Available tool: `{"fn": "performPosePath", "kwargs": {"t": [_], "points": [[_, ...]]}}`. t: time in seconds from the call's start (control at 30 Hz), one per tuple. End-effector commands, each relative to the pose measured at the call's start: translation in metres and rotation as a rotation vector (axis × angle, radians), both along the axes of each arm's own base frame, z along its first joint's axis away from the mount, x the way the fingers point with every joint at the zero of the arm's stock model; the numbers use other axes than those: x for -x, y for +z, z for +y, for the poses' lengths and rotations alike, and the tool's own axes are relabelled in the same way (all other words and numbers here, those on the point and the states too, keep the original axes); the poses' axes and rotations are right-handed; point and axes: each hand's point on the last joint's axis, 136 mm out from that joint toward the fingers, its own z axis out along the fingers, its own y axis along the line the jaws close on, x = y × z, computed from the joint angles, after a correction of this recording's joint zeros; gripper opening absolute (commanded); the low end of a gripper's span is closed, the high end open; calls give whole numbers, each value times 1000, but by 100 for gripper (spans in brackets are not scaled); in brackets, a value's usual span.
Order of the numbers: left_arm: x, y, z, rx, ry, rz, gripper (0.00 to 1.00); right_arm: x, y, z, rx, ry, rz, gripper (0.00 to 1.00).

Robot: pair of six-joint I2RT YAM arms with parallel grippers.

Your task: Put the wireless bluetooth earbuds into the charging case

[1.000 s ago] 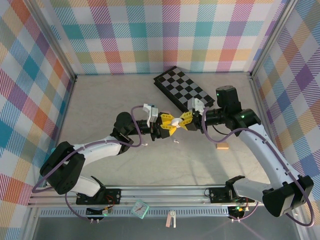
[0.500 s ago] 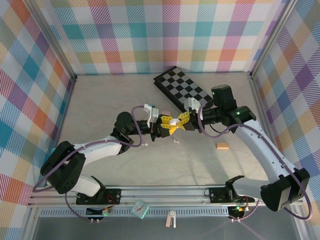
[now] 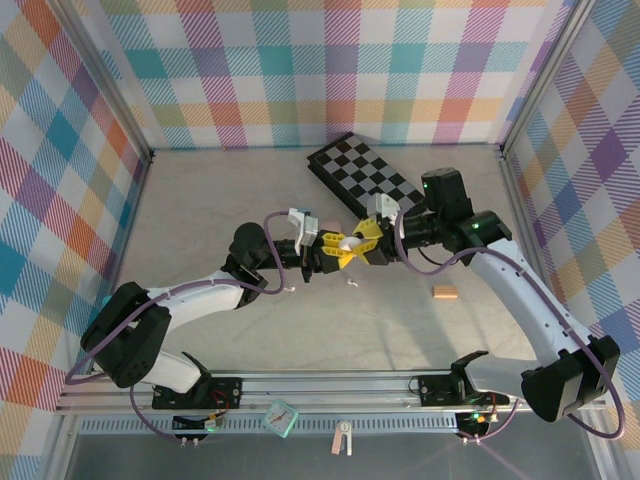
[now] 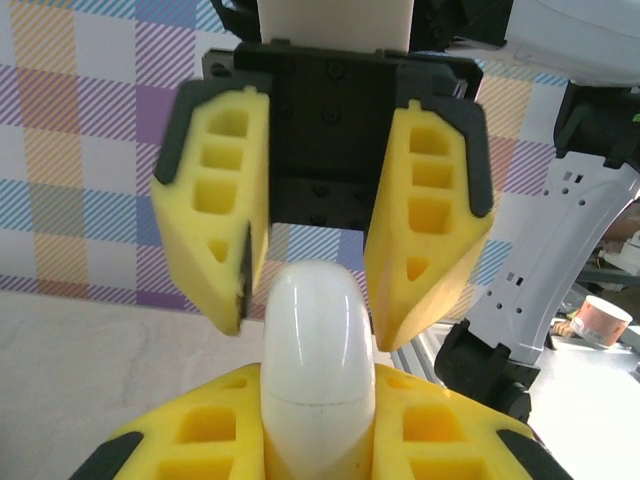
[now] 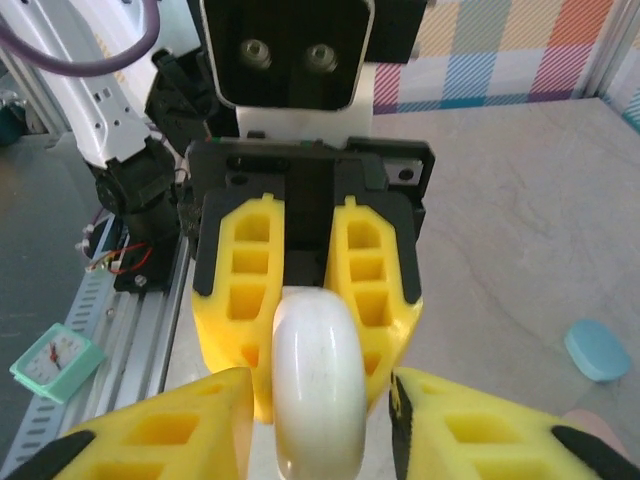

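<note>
Now seeing right gripper (image 3: 358, 243) slackened versus a second ago, jaws parted either side of white case (image 4: 317, 340). Left gripper (image 3: 336, 250) tightened meanwhile, clamped on case, holding it above beige table (image 3: 200, 200). Plaid walls (image 3: 300, 60) around. Checkerboard (image 3: 365, 180) at 12 o'clock of case, earbud (image 3: 352, 283) on table at 6, orange cylinder (image 3: 444, 292) at 4. Arms stretched inward, grippers nose to nose.

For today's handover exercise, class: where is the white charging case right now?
In the top view the case hangs above mid-table beside the checkerboard, clamped in the left gripper, its free end inside the open right gripper.
</note>
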Motion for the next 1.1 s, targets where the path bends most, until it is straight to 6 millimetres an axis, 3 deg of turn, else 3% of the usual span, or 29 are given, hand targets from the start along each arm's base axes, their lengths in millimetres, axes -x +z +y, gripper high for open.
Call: {"fn": "performPosePath", "kwargs": {"t": [0.0,0.37,0.53,0.77,1.07], "points": [[6,12,0,15,-29,-60,4,-7,15,2,-28,-39,-38,50],[8,6,5,9,-8,-110,0,-41,17,-4,-25,-243,-40,62],[2,7,7,12,-12,-116,0,-54,33,-8,-67,-353,-2,66],[-6,5,13,25,9,-110,0,-35,41,-11,-127,-327,-10,86],[-6,3,20,29,30,-119,0,-13,27,-9,-122,-245,4,92]]}}
